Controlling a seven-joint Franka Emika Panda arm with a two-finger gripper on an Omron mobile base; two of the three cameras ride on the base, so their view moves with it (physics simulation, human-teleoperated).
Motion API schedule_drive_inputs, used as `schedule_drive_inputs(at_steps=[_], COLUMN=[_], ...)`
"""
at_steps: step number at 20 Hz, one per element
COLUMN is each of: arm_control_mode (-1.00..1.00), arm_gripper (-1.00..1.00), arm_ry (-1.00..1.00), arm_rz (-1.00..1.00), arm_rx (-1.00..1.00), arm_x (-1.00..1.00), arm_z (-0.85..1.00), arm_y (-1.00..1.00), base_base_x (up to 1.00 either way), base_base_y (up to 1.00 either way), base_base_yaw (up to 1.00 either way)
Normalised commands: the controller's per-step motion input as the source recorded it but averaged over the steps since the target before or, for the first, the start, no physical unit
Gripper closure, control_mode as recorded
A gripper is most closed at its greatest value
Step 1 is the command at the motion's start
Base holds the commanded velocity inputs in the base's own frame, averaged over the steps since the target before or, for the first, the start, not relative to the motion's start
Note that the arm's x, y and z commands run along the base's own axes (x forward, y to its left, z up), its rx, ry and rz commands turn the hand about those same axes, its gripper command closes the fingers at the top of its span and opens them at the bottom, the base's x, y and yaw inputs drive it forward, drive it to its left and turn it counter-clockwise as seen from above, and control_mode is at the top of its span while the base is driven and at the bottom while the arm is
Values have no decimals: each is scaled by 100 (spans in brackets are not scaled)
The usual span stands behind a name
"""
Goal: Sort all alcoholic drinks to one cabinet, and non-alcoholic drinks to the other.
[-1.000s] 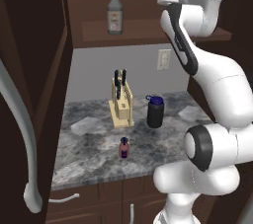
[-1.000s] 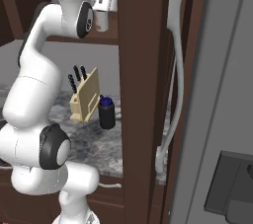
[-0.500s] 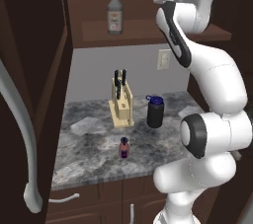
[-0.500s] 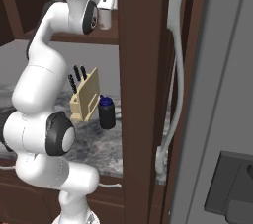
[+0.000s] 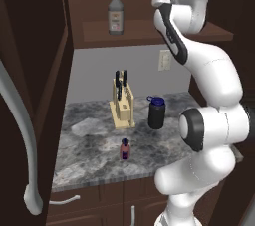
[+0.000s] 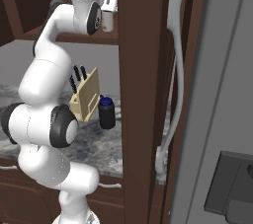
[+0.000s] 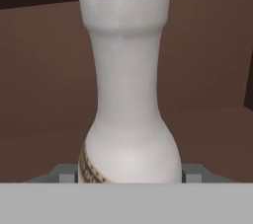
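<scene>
In the hand view the cream-white bottle (image 7: 129,94) filled the centre of the frame, neck upward, with grey claw parts just showing at either side of its body low down; whether the claw was closed on it could not be told. In the left base view the clear glass bottle (image 5: 116,11) stood on the cabinet shelf (image 5: 99,32) at upper centre, while the black bottle (image 5: 156,113) and small red bottle (image 5: 125,149) stood on the worktop (image 5: 89,145) mid-frame.
</scene>
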Motion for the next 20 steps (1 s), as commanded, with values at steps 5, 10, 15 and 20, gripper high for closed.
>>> schedule_drive_inputs(at_steps=[5, 10, 15, 20], arm_control_mode=[-100, -100, -100, -100], arm_gripper=[100, 100, 100, -100], arm_ry=[3, 2, 4, 10], arm_rz=[0, 0, 0, 0], arm_rx=[0, 0, 0, 0], arm_x=[26, 29, 26, 38], arm_z=[-13, -11, -18, -29], arm_y=[1, 0, 2, 21], base_base_x=[0, 0, 0, 0], base_base_y=[0, 0, 0, 0], base_base_yaw=[0, 0, 0, 0])
